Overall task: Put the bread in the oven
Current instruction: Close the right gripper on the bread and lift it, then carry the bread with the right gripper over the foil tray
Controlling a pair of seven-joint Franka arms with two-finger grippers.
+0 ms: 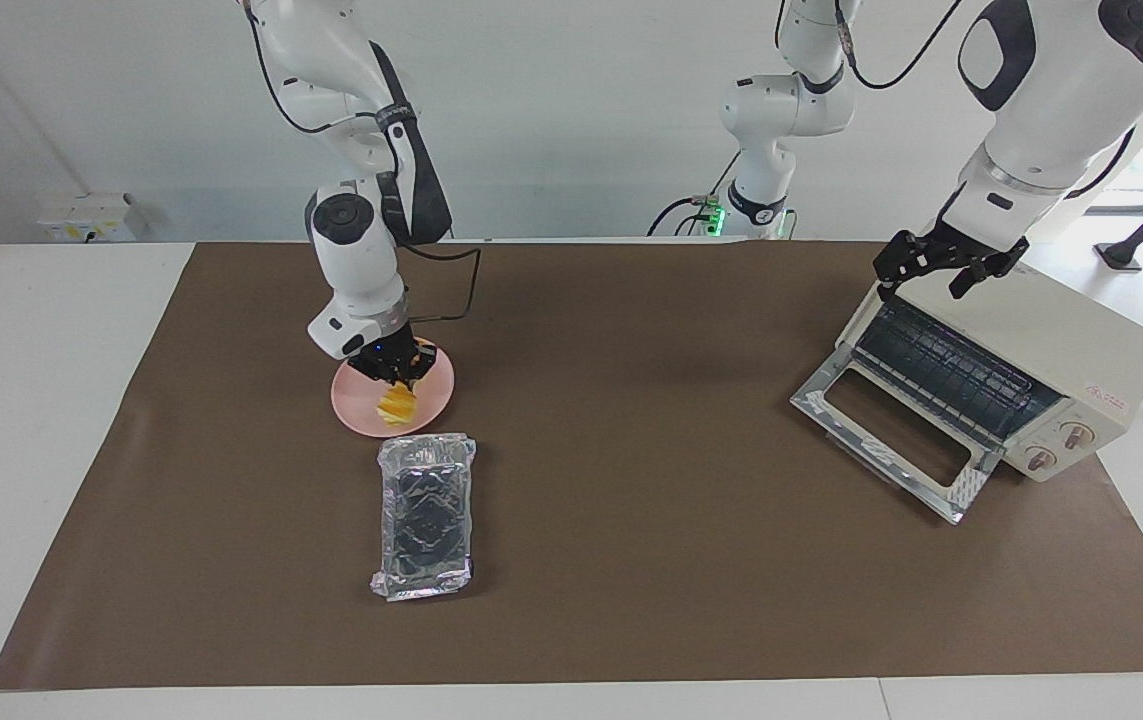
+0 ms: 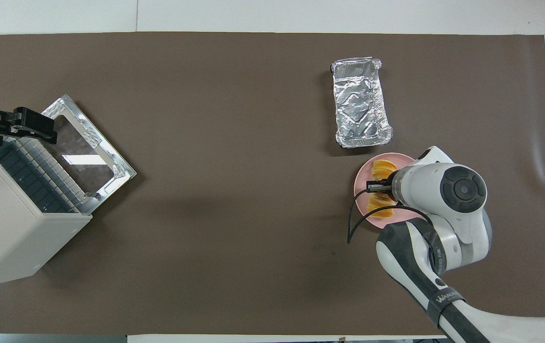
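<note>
We see the right gripper [image 1: 394,373] down on the pink plate [image 1: 436,398], fingers drawn in tight against the bread [image 1: 396,404]. The bread looks pinched between them, its slices sitting on the plate under the wrist. In the overhead view the bread [image 2: 380,167] shows at both sides of the gripper [image 2: 378,186], and the plate rim [image 2: 361,178] peeks out beside it.

The plate sits on the brown mat [image 1: 631,560] toward the right arm's end of the table, about midway between the mat's near and far edges. A foil tray [image 1: 424,515] lies just beside the plate, farther from the robots, apart from it.

The left gripper [image 1: 939,268] hangs over the top front edge of the oven [image 1: 1061,345], fingers spread apart, gripping nothing. The oven stands at the left arm's end of the mat, its door [image 1: 891,440] dropped open onto the mat, wire rack visible inside.
</note>
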